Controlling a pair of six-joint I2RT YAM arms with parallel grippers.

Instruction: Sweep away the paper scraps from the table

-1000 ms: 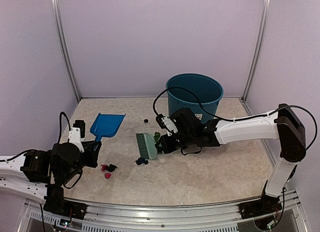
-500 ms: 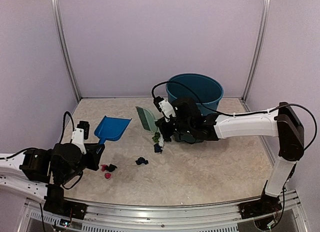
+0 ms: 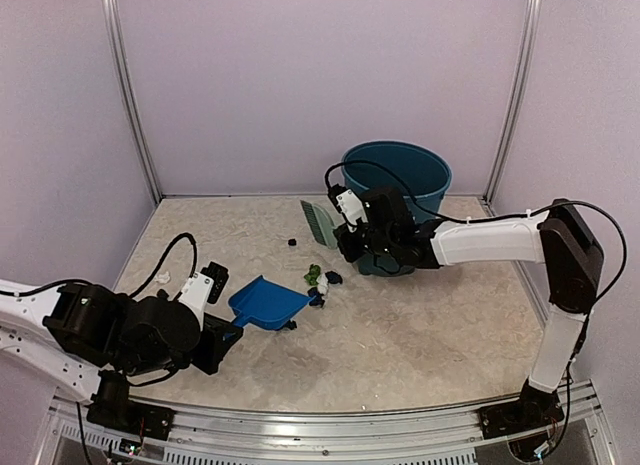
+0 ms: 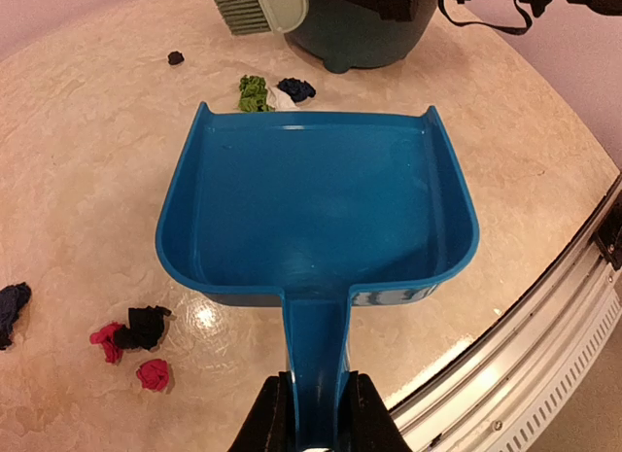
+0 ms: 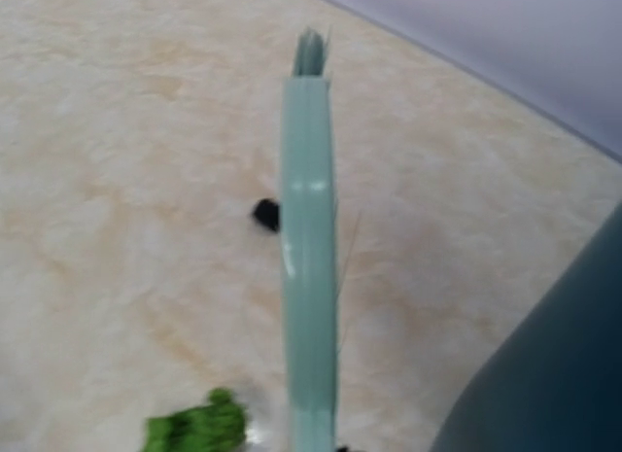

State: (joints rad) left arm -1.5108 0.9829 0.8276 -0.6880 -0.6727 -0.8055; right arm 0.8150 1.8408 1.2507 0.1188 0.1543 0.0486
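1. While the left claw (image 4: 313, 418) pinches the dustpan (image 4: 311, 209) by its handle at the bottom of the left wrist view, the blue pan is held above the worktop (image 4: 87, 180), its mouth toward the top of the frame.
2. Just beyond the pan's front lip, at upper centre, three scraps (image 4: 254, 92) sit bunched together: green, white and dark navy. A lone black bit (image 4: 175, 57) lies apart at upper left.
3. More scraps lie at lower left of that view, near the pan's rear corner: a pink-and-black clump, a pink one below it, and a navy one cut by the frame edge.
4. Seen from overhead, the right claw (image 3: 347, 228) is pressed together on a pale green brush (image 3: 320, 222), right of centre, just beside a teal bucket (image 3: 400, 175) at the back of the worktop.
5. From the right wrist, the brush runs edge-on up the middle of the frame, the black bit to its left, a green scrap at the bottom edge and the bucket's wall filling the lower right corner.
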